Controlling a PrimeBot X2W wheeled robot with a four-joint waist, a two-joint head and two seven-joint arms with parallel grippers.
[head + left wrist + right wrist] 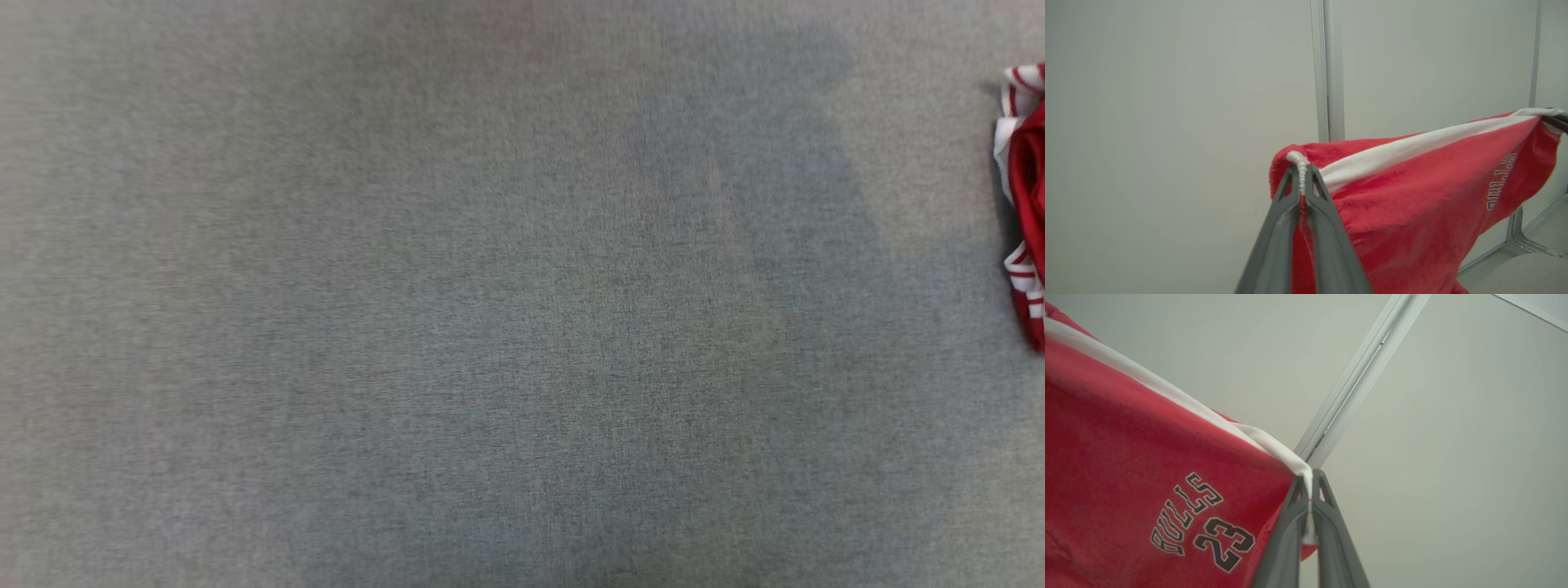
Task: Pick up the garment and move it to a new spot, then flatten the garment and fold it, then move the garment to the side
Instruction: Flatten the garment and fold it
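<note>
Jaws of the left arm are clamped together on a bunched white edge of the garment (1412, 204), the gathered hem pinched between the two dark fingers (1274, 245) close to their tips. From that grip a white band (1412, 147) runs along the top of the red, fleecy cloth toward the right edge of the left wrist view, where it ends at a dark shape too small to identify

Jaws of the right arm are likewise pressed shut on the garment, nipping a white corner of the band. In the right wrist view the red panel spreads away to the left and carries black-and-white lettering (1202, 520) reading BULLS 23

The garment hangs in the air, stretched between the two grips, in front of pale wall panels (1167, 122) and a metal frame post (1329, 69)

In the head view, which is blurred, a grey tabletop (408, 327) has a crumple of red-and-white striped cloth (1024, 204) lying at its right edge. Whether that cloth belongs to the held garment cannot be told
</note>
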